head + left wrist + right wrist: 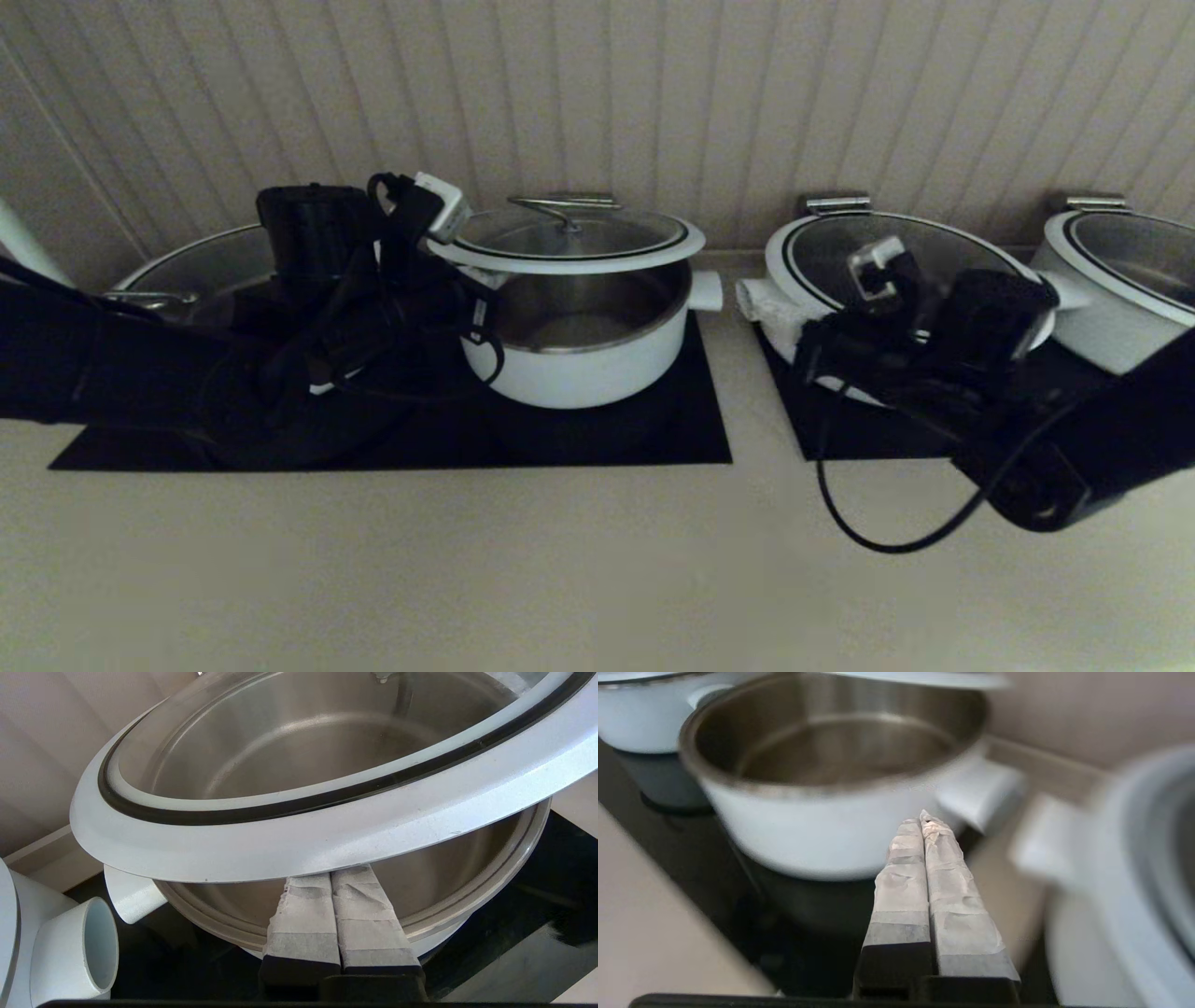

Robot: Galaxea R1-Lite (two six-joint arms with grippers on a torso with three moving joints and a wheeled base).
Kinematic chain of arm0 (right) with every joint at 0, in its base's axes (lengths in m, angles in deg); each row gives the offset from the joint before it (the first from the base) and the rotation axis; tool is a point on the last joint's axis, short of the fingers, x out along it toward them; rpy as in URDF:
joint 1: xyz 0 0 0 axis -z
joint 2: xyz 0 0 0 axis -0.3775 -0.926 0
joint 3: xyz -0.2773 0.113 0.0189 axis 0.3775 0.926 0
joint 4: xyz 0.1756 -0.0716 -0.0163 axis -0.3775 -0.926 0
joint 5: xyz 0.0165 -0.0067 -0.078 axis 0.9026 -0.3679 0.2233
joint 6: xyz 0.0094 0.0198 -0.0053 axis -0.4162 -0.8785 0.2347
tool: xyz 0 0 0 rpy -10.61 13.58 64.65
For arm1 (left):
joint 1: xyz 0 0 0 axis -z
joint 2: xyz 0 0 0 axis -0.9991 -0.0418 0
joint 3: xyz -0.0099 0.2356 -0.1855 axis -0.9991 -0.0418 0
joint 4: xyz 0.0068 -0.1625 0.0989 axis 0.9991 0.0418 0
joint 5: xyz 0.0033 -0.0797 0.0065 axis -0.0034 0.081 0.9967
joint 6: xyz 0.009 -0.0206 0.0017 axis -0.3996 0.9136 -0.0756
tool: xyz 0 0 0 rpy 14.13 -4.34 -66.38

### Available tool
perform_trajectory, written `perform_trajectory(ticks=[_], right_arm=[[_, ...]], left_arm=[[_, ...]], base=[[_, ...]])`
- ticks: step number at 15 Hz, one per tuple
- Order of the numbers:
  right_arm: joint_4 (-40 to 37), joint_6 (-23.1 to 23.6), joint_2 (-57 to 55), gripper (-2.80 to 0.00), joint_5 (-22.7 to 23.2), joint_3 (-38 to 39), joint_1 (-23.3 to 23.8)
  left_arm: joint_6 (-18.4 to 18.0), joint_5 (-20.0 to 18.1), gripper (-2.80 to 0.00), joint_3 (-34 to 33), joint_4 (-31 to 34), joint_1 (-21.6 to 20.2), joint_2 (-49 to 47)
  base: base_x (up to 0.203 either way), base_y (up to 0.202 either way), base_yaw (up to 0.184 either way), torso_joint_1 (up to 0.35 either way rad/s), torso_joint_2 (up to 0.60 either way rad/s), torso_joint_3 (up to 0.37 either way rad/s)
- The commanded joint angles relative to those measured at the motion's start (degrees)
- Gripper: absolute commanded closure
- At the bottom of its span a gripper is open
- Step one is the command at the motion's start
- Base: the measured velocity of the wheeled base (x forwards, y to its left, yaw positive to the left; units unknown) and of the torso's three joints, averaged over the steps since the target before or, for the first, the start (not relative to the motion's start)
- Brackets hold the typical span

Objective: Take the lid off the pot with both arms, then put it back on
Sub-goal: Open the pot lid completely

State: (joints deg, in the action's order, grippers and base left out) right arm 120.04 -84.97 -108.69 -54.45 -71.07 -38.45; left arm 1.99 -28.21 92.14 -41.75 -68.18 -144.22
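Nearest the camera, bare beige counter (560, 560), crossed by a loop of black cable (887, 537) hanging from the right arm (1102, 448). Farther in, two black mats: left mat (653, 439) under the pot, right mat (840, 429) under a wider white pot (794, 317) with its own glass lid on.

Right gripper (924, 816) held off to the pot's right, near the stub handle (976, 793) but apart from it, holding nothing; taped fingers (901, 882) pressed flat against each other, clenched on air. In the head view, seen in front of the wider pot.

Left arm (140, 373) stretched in from the left across the left mat. Left gripper (329, 877) tucked under the near edge of the lid (327, 830), taped fingers (364, 914) closed side by side, their tips hidden beneath the white rim; touching or merely below, cannot tell.

Pot (579, 364) upright on the left mat, steel inside open to view. Lid raised above the pot, clear of the rim on the near side, roughly level, steel bar handle (560, 207) on top.

Farther left, another steel-lined pot (187, 266) partly behind the left arm. Far right, a third white pot (1120, 289). Behind everything, a ribbed beige wall (653, 93).
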Motion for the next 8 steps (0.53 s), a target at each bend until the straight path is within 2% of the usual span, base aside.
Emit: perform_trajectory(ticks=[1, 3, 5, 7, 8], right_arm=[[-0.5, -0.1, 14.6, 0.0, -0.1, 10.9, 2.2], [-4.0, -0.1, 26.5, 0.0, -1.7, 19.0, 3.7], [-11.2, -0.1, 40.7, 0.0, -4.3, 25.9, 4.4], [-22.9, -0.1, 57.6, 0.0, -6.0, 30.6, 4.9], [-31.3, -0.1, 67.3, 0.0, -6.5, 31.9, 5.0]], left_arm=[[-0.1, 0.0, 0.0, 0.0, -0.3, 0.0, 0.3], [-0.1, 0.0, 0.0, 0.0, -0.3, 0.0, 0.2], [-0.1, 0.0, 0.0, 0.0, -0.3, 0.0, 0.1], [-0.1, 0.0, 0.0, 0.1, -0.5, 0.0, 0.0], [-0.1, 0.0, 0.0, 0.1, -0.4, 0.0, 0.2]], base=[[0.0, 0.0, 0.0, 0.0, 0.0, 0.0], [0.0, 0.0, 0.0, 0.0, 0.0, 0.0], [0.0, 0.0, 0.0, 0.0, 0.0, 0.0], [0.0, 0.0, 0.0, 0.0, 0.0, 0.0], [0.0, 0.0, 0.0, 0.0, 0.0, 0.0]])
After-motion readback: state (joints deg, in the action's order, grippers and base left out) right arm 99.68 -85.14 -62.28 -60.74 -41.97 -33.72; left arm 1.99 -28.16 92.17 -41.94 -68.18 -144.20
